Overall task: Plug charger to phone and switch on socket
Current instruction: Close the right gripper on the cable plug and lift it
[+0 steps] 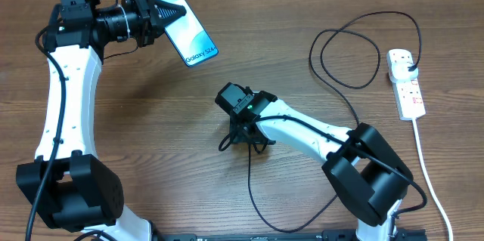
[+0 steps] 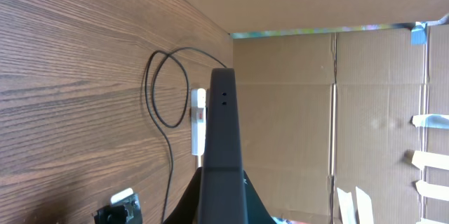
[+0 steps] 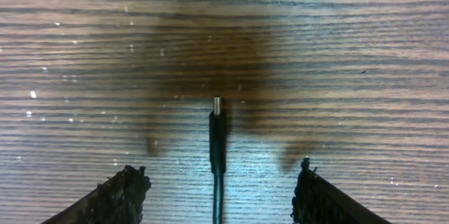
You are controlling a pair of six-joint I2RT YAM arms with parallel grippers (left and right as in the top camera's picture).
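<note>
Wooden table (image 1: pixel 159 112): one phone (image 1: pixel 195 38) clamped in the left gripper (image 1: pixel 175 12) near the far edge, right gripper (image 3: pixel 219 173) gaping astride the tip of one charger (image 3: pixel 217 143), one socket (image 1: pixel 407 84) at right edge.

One phone (image 1: pixel 193 35), one charger (image 3: pixel 217 147), one socket (image 1: pixel 407 84), one table (image 1: pixel 151 120)

The charger (image 3: pixel 217 122) lies on the table (image 3: pixel 365 48) midway between the right gripper's (image 3: pixel 217 169) parted fingers, its tip pointing ahead and its cable running back beneath. The phone (image 1: pixel 193 35) sits clamped in the left gripper (image 1: pixel 169 12). Far to the right of that gripper lies the socket (image 2: pixel 198 122), with the charger's loop just beside it.
</note>
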